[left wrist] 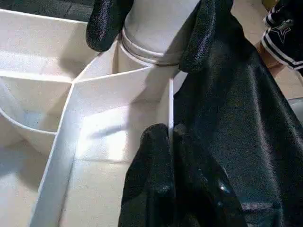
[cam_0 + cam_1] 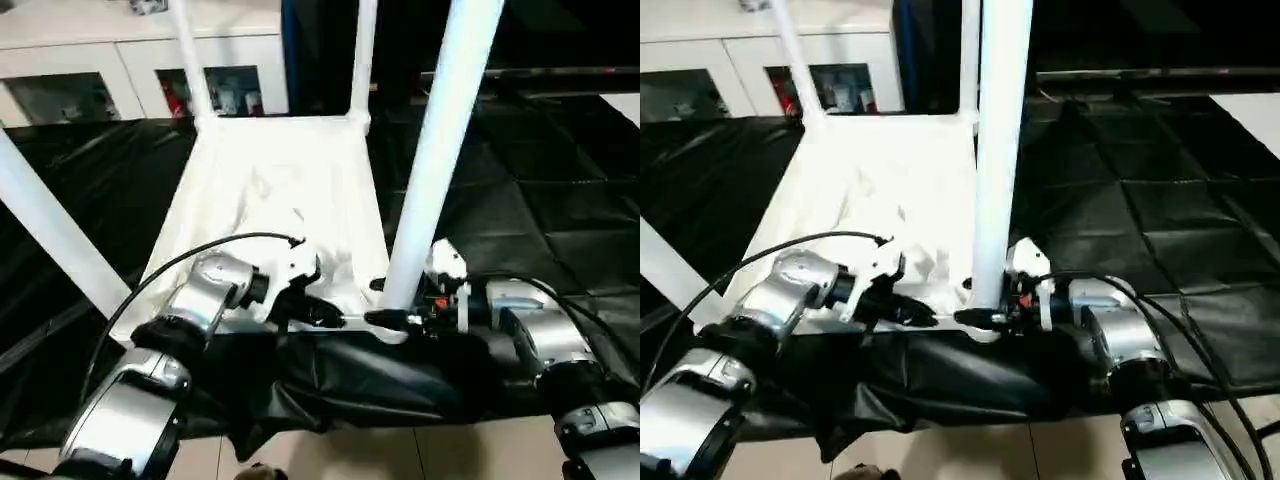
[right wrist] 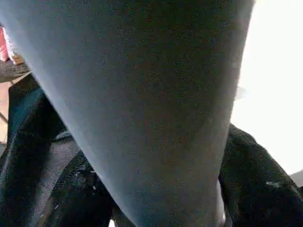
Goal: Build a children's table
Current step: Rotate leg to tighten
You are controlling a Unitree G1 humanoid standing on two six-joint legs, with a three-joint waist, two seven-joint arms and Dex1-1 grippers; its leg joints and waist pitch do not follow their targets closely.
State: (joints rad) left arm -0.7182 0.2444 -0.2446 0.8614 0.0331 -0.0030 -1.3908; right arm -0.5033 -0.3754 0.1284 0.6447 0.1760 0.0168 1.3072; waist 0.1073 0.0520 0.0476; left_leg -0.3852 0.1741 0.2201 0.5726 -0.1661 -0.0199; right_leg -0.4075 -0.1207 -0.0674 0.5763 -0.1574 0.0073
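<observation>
Right tool [image 2: 392, 318] around leg [image 2: 440, 130] base

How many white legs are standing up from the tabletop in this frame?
4. Two at the far corners, one at the near left corner, one at the near right, with the right hand at its base.

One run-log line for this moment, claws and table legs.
left claw: shut on tabletop rim | right claw: around near-right leg base | four legs standing in sockets

No text, label, brand, number or sign can be read on anything here.
</observation>
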